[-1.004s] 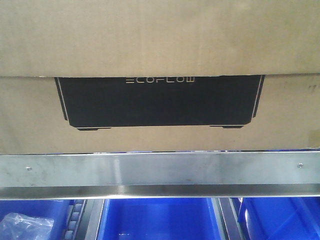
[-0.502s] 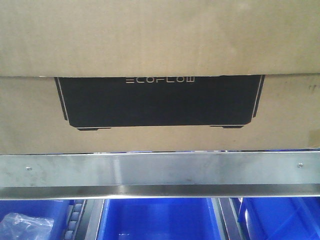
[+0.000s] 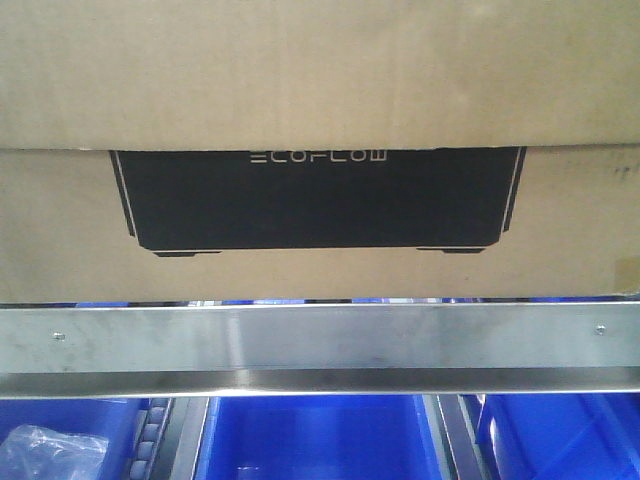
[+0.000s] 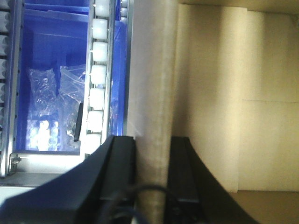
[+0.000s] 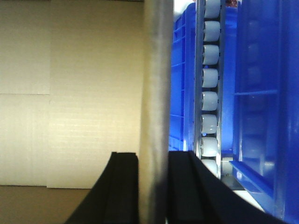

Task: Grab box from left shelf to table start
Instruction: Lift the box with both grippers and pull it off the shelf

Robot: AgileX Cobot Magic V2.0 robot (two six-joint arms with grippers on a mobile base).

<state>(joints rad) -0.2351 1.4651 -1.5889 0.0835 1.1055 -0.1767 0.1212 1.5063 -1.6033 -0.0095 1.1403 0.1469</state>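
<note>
The box, a brown carton with a black ECOFLOW panel, fills the upper front view just above the left shelf's steel rail. A thin blue strip shows between the carton's bottom edge and the rail. In the left wrist view my left gripper is shut on the box's upright side wall, one black finger on each face. My right gripper clamps the opposite wall the same way. The table is out of view.
Blue plastic bins sit under the rail, one holding a clear plastic bag. White roller tracks run beside the carton's walls, with blue bins close outside them.
The carton's bottom edge has risen a little off the steel rail, so a narrow blue gap now shows beneath it. Both grippers hold as before.
</note>
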